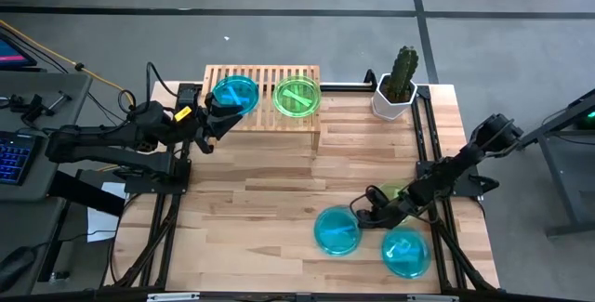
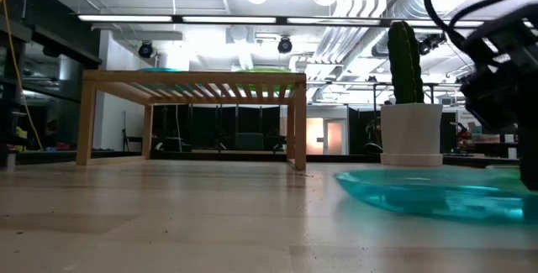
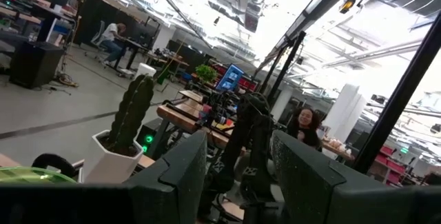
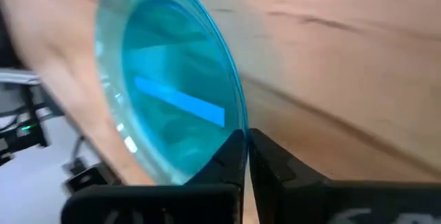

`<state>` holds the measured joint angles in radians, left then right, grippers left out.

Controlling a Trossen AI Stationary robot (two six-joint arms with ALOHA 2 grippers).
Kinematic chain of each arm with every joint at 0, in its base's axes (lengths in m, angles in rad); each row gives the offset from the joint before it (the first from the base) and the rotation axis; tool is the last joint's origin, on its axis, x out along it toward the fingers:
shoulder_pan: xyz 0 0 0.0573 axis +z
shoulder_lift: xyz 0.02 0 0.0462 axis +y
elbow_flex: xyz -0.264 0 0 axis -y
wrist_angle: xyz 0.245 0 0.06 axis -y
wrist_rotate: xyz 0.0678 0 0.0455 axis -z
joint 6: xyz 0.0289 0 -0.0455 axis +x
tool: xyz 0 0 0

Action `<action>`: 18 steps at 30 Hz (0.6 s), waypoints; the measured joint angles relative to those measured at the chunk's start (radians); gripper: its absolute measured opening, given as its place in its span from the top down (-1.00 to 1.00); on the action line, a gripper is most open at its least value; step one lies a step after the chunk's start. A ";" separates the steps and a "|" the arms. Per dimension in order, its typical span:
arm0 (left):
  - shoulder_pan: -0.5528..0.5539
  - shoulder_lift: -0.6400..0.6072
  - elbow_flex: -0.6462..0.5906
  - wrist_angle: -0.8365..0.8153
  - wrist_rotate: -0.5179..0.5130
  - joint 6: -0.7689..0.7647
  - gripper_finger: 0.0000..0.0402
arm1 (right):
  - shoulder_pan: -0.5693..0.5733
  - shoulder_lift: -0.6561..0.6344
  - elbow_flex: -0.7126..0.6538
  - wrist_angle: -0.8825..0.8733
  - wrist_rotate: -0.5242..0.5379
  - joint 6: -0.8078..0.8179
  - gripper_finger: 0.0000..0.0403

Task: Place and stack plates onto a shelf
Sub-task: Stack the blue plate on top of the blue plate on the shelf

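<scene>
The bamboo shelf [image 1: 263, 116] stands at the table's far edge with a cyan plate [image 1: 236, 91] and a yellow-green plate [image 1: 297, 96] lying on its slatted top. My left gripper [image 1: 216, 109] is open at the shelf's left end, beside the cyan plate there; its fingers [image 3: 180, 176] point level toward the cactus. My right gripper [image 1: 359, 216] is shut on a cyan plate [image 1: 336, 230] near the table's right front. Another cyan plate [image 1: 406, 252] lies on the table closer to the near edge. A yellow-green plate [image 1: 394, 191] is partly hidden under the right arm. My right gripper pinches the cyan plate's rim [image 4: 236, 136] between its two fingers, on the side of the plate facing the table's right edge. The fingers come from the right, slanting down. In the low view the plate's left part [image 2: 361, 181] lies low on the tabletop.
A potted cactus in a white pot [image 1: 398, 86] stands just right of the shelf at the far edge. Bare wooden tabletop [image 1: 270, 190] stretches between the shelf and the plates in front. A person sits in the room beyond the table [image 3: 306, 124].
</scene>
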<state>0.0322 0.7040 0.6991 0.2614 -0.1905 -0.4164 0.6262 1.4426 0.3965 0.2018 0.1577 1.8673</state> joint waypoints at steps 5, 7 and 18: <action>0.000 0.000 0.000 0.007 0.000 -0.001 0.22 | 0.000 -0.027 0.000 0.105 0.029 -0.067 1.00; 0.000 0.000 0.000 0.007 0.000 0.000 0.22 | -0.001 -0.046 0.000 0.141 0.047 -0.093 1.00; 0.000 0.000 0.000 0.030 0.000 -0.001 0.22 | -0.061 -0.144 0.000 0.166 0.089 -0.222 1.00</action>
<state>0.0322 0.7036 0.6991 0.2913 -0.1902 -0.4174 0.5649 1.2991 0.3967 0.3675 0.2466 1.6454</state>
